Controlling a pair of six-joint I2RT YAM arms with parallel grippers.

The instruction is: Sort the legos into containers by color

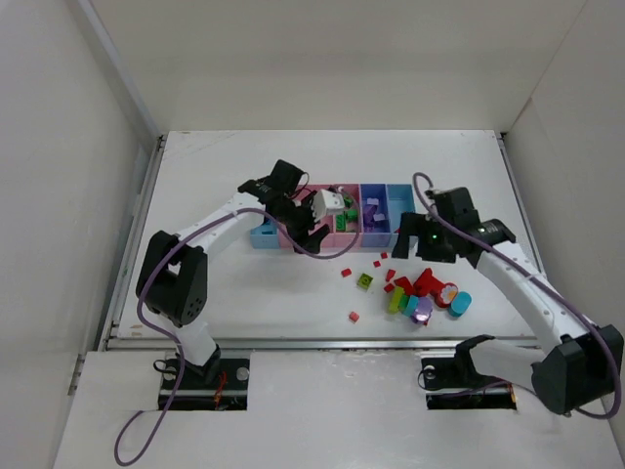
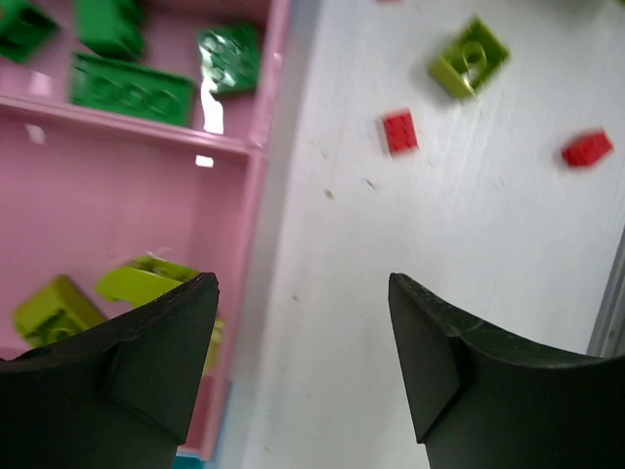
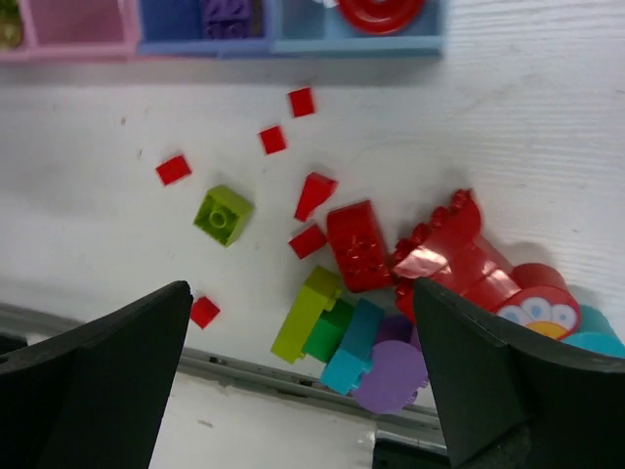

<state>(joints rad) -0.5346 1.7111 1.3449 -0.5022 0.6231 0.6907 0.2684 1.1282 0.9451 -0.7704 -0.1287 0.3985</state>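
The containers stand in a row at mid-table. My left gripper hangs open and empty over the front wall of a pink bin, one finger over the bin and one over the table. That bin holds green legos in one part and lime legos in the other. My right gripper is open and empty above the loose pile. Below it lie a long lime brick, green, cyan and purple pieces, a red brick and a red scalloped piece.
Small red bricks and a lime square brick lie scattered between the bins and the table's front rail. A red round piece sits in the light blue end bin. The table has white walls around it.
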